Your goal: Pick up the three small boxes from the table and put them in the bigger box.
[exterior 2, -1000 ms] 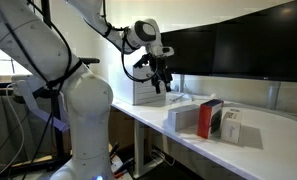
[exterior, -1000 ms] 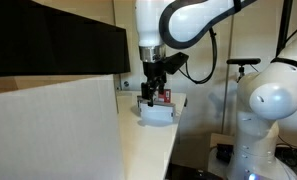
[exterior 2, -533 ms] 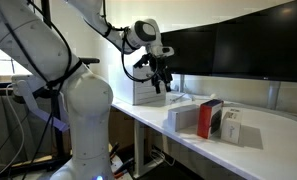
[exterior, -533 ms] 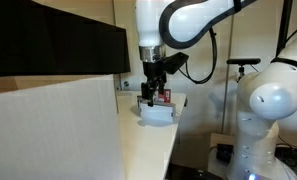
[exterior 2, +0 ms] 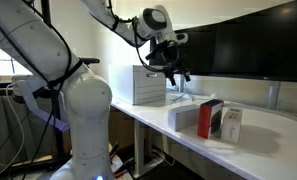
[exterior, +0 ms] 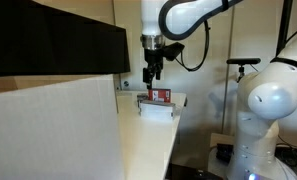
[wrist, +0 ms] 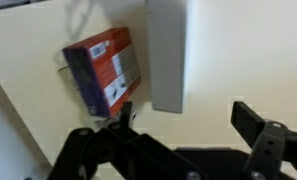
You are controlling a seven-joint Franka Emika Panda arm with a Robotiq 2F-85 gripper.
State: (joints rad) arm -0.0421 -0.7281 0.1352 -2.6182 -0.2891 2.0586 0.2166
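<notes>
My jaws [wrist: 183, 118] are hanging wide apart and gripping nothing, hovering clear above the table [wrist: 238, 50]. Right beneath me in the wrist view, the orange-red carton [wrist: 100, 68] is standing upright, just beside a white carton [wrist: 166, 55]. In an exterior view, all three small boxes [exterior 2: 206, 118] are sitting together close to the table's front edge. The bigger box [exterior 2: 148, 85] is standing by the end corner, near them.
</notes>
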